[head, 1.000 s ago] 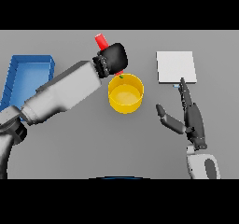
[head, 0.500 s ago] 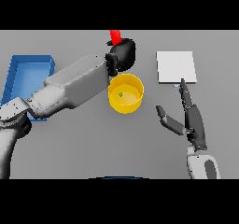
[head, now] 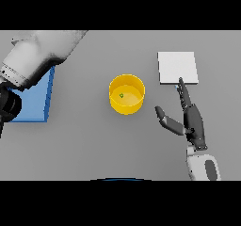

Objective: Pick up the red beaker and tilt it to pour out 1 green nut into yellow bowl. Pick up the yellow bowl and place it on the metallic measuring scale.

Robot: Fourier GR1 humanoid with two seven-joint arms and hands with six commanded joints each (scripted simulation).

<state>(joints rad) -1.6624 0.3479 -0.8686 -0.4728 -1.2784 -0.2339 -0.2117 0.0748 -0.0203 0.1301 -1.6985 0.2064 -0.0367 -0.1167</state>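
Now yellow bowl holds green nut — right robot hand wide, fingers straight, holding nothing.

I can read no writing, label, brand, number or sign anywhere in front of me: nothing is printed on the yellow bowl, on the metallic measuring scale, on the blue tray or on the grey table.
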